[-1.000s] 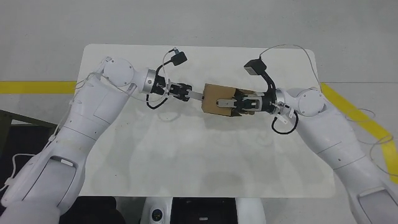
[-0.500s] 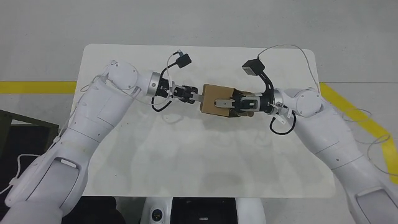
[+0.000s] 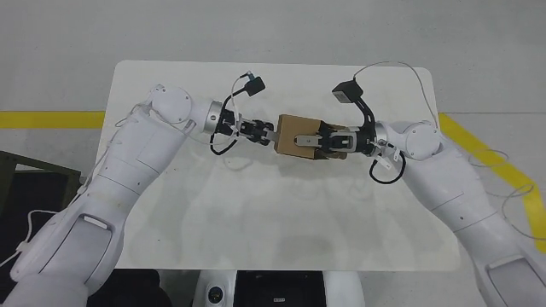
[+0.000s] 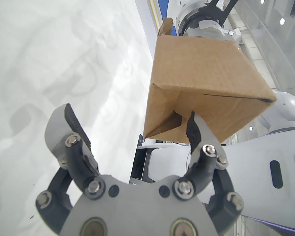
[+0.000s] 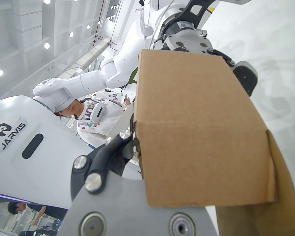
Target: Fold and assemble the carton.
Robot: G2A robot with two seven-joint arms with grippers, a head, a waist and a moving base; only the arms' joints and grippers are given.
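Observation:
A brown cardboard carton (image 3: 298,136) is held above the middle of the white table (image 3: 171,222). My right gripper (image 3: 317,142) is shut on the carton's wall, with one finger (image 5: 125,124) lying along the outside of the carton (image 5: 199,128). A loose flap (image 5: 282,173) sticks out at the end near the right wrist. My left gripper (image 3: 268,132) is at the opposite end and stands open (image 4: 131,121). One of its fingertips (image 4: 192,126) touches the folded end flaps of the carton (image 4: 204,74); the other finger (image 4: 71,121) hangs free over the table.
The table surface around the carton is bare white. A yellow floor line (image 3: 51,119) runs past both sides of the table. Both forearms meet over the table's middle, with cables looping near each wrist.
My left arm has pushed in toward the carton, bringing its open gripper against the carton's end. The right gripper and carton have stayed nearly still.

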